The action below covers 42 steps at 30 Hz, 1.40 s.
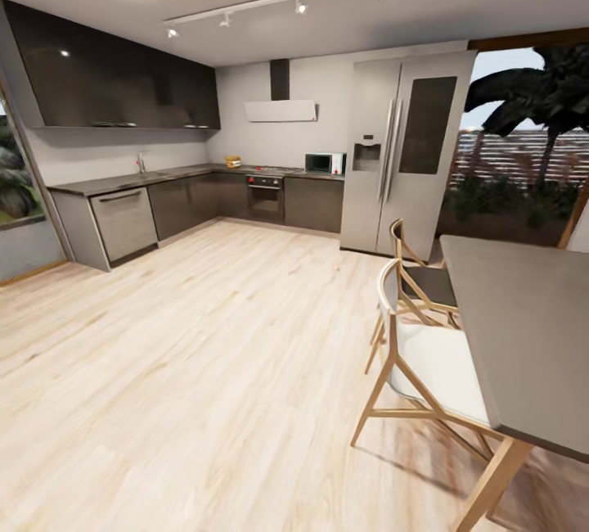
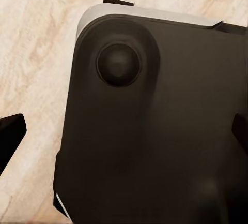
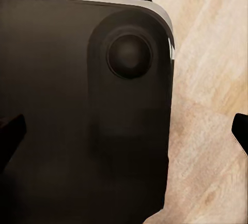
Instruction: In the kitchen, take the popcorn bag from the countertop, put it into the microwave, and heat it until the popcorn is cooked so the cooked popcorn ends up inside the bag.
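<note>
Across the room, the kitchen has black cabinets and a white hood [image 1: 281, 110]. The mint-blue microwave [image 1: 325, 162] stands on the grey countertop [image 1: 139, 181] beside the fridge, its door shut. A small orange-brown shape, the popcorn bag [image 1: 233, 161], sits on the countertop left of the steel hob [image 1: 276, 169]; it is too far off for detail. The popcorn bag is in view. My left gripper [image 2: 124, 133] and right gripper [image 3: 124, 131] hang open over my own black base [image 2: 155, 131], holding nothing, far from the counter.
Wide wooden floor [image 1: 204, 352] lies between me and the cabinets. A grey table [image 1: 523, 327] with two wooden chairs [image 1: 425, 360] stands close on the right. The steel fridge [image 1: 401, 155] is at the back right, a dishwasher [image 1: 124, 223] at the left counter end.
</note>
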Tool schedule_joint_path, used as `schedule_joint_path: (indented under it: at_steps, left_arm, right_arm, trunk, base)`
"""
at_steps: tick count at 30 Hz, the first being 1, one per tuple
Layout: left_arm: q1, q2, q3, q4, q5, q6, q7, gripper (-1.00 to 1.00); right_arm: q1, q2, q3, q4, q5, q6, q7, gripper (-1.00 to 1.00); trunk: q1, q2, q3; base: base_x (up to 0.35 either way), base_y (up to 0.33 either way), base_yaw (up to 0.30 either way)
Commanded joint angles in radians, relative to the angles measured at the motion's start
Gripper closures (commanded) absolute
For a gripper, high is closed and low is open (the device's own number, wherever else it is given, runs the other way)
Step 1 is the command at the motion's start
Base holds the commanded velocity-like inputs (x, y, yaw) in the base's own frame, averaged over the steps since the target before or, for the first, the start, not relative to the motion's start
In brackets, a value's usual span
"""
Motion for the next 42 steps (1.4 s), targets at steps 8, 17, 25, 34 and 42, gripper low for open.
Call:
schedule_joint_path:
  at_steps: [8, 17, 25, 34, 42]
  left_arm:
    - [0.0, -0.001, -0.001, 0.0, 0.012, -0.002, 0.001, -1.0]
    - [0.0, -0.001, -0.001, 0.0, 0.009, -0.002, 0.0, -1.0]
    - [0.0, -0.001, -0.001, 0.0, 0.011, -0.002, 0.0, -1.0]
    - [0.0, -0.001, -0.004, 0.0, 0.014, 0.012, 0.0, -1.0]
    - [0.0, -0.001, -0.004, 0.0, 0.012, 0.013, 0.0, -1.0]
  right_arm:
    - [0.0, 0.0, 0.001, 0.0, 0.001, -0.004, 0.0, -1.0]
    - [0.0, 0.0, 0.001, 0.0, 0.001, -0.004, 0.0, -1.0]
    - [0.0, 0.0, 0.001, 0.0, 0.001, -0.001, 0.001, -1.0]
    - [0.0, 0.0, 0.004, 0.0, 0.002, 0.002, 0.002, -1.0]
    - [0.0, 0.0, 0.004, 0.0, 0.004, 0.002, 0.001, -1.0]
  trunk:
    - [0.0, 0.0, -0.001]
    - [0.0, 0.0, -0.001]
    - [0.0, 0.0, -0.001]
    - [0.0, 0.0, -0.001]
    - [0.0, 0.0, -0.001]
  base:
    - [0.0, 0.0, 0.286]
    - [0.0, 0.0, 0.286]
    - [0.026, 0.0, 0.228]
    - [0.301, 0.0, 0.008]
    - [0.325, 0.0, 0.0]
